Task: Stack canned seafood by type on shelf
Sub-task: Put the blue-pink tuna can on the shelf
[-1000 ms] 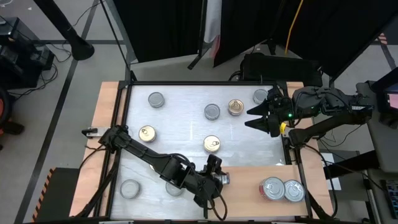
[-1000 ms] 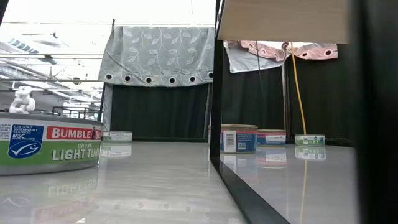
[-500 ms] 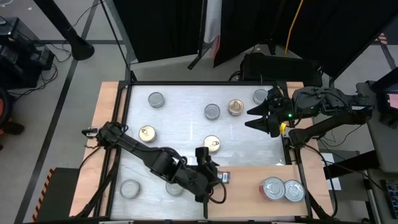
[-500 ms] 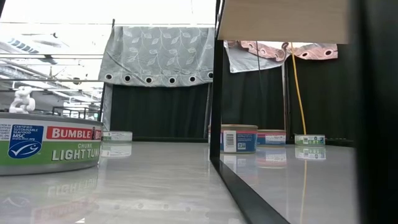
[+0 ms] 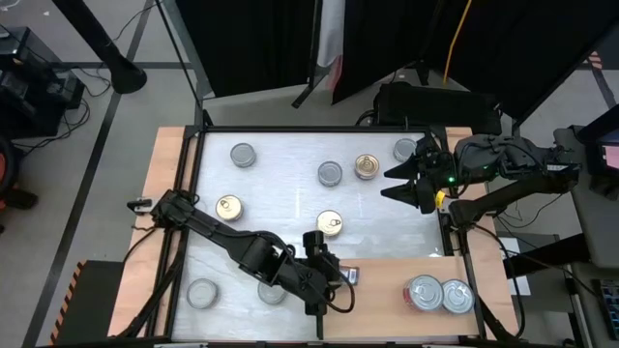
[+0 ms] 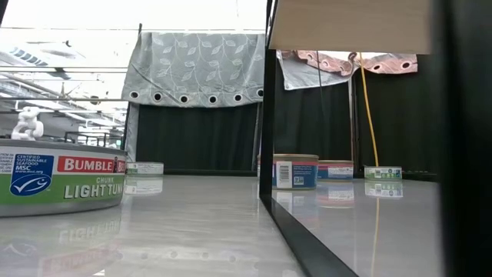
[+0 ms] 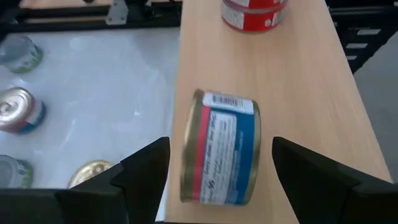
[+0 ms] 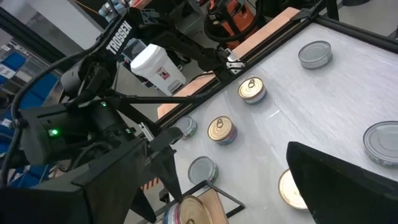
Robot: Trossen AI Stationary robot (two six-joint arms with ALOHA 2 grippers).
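On the light-brown shelf (image 5: 406, 274), near its left end, a blue-and-red labelled can (image 7: 221, 149) lies on its side. My left gripper (image 7: 219, 144) is open, one finger on each side of this can with a gap at both. In the high view my left gripper (image 5: 327, 261) is just left of that can (image 5: 350, 275). Two silver-topped cans (image 5: 440, 295) stand at the shelf's right end. My right gripper (image 5: 401, 184) is open above the table's far right part.
Loose cans stand on the white table (image 5: 280, 184): silver tops (image 5: 243, 154), (image 5: 330, 173), (image 5: 405, 149), (image 5: 202, 293); gold tops (image 5: 367, 166), (image 5: 229, 207), (image 5: 330, 224). The left arm partly hides another can (image 5: 273, 291). Wooden strips (image 5: 164, 184) flank the table.
My left gripper has drawn back a little from the can on the shelf, toward the table's left and far side. The can has stayed at the shelf's left end.
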